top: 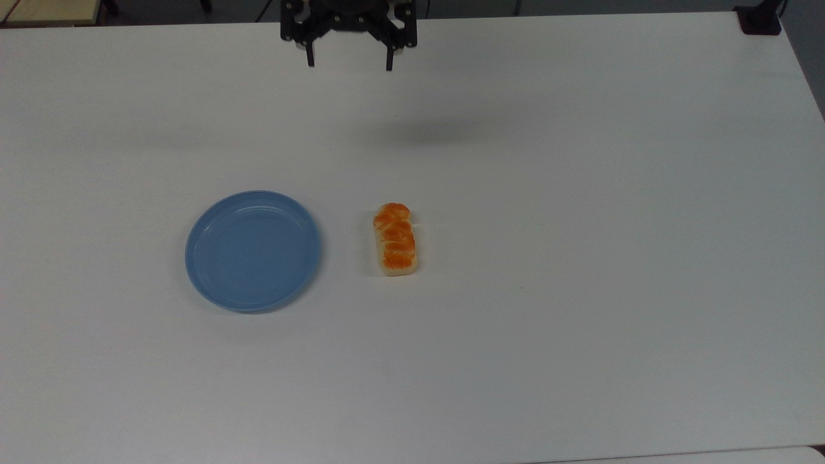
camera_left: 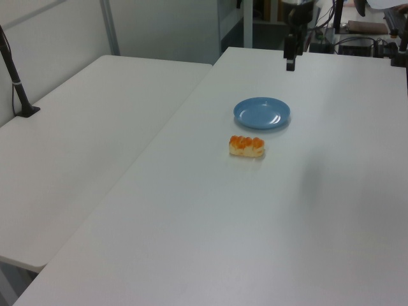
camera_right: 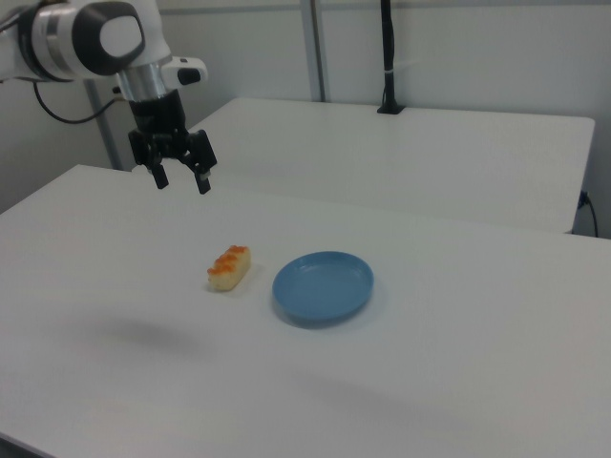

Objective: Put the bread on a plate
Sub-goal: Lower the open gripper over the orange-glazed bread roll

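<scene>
The black two-finger end effector [top: 349,62] hangs empty above the white worktop [top: 580,193], fingers spread apart. Well apart from it, the small orange-topped, cream-sided oblong bread [top: 395,240] lies on the worktop near the round light-blue plate [top: 252,251], not touching it.

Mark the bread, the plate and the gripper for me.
bread [top: 395,239], top view, middle of its glazed top.
plate [top: 252,251], top view, bare centre.
gripper [top: 349,63], top view, midway between its open fingertips.
</scene>
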Controlling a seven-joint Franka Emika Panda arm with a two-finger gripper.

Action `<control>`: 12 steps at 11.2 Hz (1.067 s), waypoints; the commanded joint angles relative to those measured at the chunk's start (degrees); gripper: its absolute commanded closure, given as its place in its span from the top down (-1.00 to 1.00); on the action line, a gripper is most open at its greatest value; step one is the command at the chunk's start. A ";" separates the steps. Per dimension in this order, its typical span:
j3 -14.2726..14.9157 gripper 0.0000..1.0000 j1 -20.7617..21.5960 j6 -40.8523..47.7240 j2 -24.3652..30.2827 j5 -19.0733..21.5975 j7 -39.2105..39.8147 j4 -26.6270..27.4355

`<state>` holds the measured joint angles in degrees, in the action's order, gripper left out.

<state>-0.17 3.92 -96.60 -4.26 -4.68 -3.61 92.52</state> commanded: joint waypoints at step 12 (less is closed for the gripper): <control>1.05 1.00 4.60 -26.00 -25.97 0.55 -0.43 -1.99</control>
<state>0.28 6.73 -121.47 -27.74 -4.68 -3.63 91.98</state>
